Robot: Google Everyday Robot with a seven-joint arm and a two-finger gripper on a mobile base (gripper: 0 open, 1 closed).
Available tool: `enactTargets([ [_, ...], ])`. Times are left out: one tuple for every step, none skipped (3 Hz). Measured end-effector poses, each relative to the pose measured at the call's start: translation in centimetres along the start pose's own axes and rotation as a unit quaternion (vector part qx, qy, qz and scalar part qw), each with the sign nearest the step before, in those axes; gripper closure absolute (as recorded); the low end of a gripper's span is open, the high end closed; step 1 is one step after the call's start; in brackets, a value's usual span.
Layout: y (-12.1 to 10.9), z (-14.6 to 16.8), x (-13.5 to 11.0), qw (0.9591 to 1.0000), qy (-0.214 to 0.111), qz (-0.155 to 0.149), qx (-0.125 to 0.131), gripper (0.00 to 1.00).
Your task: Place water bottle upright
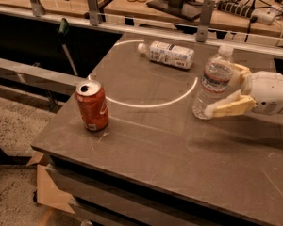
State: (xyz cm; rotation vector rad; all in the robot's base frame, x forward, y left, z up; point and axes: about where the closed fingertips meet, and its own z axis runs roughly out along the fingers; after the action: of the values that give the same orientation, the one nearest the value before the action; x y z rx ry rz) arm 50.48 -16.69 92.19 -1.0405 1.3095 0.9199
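On the left, the soda can (92, 105) stands well apart from the gripper (224, 92). The gripper's two fingers are open around the water bottle (213, 81), which is almost upright on the table (179, 164). Beyond the gripper, a white-labelled bottle (169, 54) lies flat.

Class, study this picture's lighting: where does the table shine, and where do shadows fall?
Camera view: a thin bright ring glares on the table; the pincer, at the right by the water bottle, throws a soft shadow onto the table below it; the can glints on its top rim; the space under the rail at the back left is dark.
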Motion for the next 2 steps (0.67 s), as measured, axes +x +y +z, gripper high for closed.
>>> enactTargets([
  [-0.1, -1.0, -0.2, 0.9995, 0.025, -0.005, 0.018, 0.0],
  [-0.2, -4.6, -1.6, 0.9949, 0.075, -0.024, 0.064, 0.0],
])
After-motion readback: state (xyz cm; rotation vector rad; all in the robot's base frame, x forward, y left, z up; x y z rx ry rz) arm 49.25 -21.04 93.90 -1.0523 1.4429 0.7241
